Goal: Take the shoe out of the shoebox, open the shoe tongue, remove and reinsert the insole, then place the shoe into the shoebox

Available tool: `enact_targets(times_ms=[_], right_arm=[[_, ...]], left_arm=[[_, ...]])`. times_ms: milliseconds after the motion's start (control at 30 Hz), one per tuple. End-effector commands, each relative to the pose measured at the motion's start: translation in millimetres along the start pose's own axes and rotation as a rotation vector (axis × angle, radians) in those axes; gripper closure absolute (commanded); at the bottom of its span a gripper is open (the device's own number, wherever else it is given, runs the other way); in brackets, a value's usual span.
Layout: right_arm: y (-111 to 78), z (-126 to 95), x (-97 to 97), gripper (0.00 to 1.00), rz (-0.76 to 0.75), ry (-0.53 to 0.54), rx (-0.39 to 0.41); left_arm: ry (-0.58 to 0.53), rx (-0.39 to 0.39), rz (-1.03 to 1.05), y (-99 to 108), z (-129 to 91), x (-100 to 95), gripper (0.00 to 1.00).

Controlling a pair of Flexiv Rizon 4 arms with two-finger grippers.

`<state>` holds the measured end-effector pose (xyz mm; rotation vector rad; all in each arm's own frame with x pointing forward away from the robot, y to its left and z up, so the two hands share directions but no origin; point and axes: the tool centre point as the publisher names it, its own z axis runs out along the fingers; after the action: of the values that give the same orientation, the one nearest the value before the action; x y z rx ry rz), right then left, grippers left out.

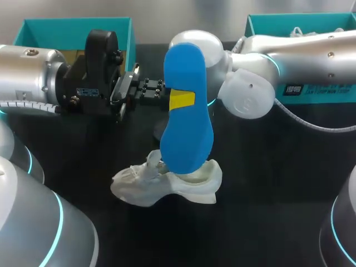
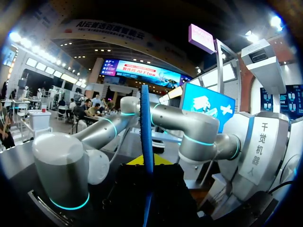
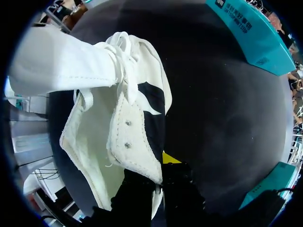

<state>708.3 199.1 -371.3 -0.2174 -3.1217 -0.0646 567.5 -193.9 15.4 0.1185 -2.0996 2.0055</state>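
Shoe [image 1: 167, 186]: white, resting on its sole mid-table [image 1: 267, 183], well apart from the teal left shoebox [image 1: 33, 30] and right shoebox [image 1: 261, 25] at the far edge. Left gripper [image 1: 179, 100] is clamped on the blue insole [image 1: 186, 128], which it holds upright over the shoe's opening. Right gripper [image 3: 160, 172] pinches the shoe's upper edge between its fingers.

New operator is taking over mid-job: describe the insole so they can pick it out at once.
On the black table, find the white shoe near the middle. Held high above it, pinched by the left hand, is the insole. It is the only flat, bright blue, sole-shaped piece, unlike the white shoe below it and the teal boxes behind.
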Motion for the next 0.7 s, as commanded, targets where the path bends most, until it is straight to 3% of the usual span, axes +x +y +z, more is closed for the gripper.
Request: enact_targets(times_ms=[33,233,433,700], right_arm=[[-4.5,-23,8.8,1.00,0.049,-0.040,0.011],[-12.2,-39,13.4,1.00,0.238,-0.094,0.000],[-5.4,-56,20.1,1.00,0.528,-0.200,-0.050],[-5.4,-56,20.1,1.00,0.528,-0.200,-0.050]], left_arm=[[-0.002,-0.001,0.000,1,0,0.8,1.00],[-0.002,-0.001,0.000,1,0,0.8,1.00],[-0.002,-0.001,0.000,1,0,0.8,1.00],[-0.002,-0.001,0.000,1,0,0.8,1.00]])
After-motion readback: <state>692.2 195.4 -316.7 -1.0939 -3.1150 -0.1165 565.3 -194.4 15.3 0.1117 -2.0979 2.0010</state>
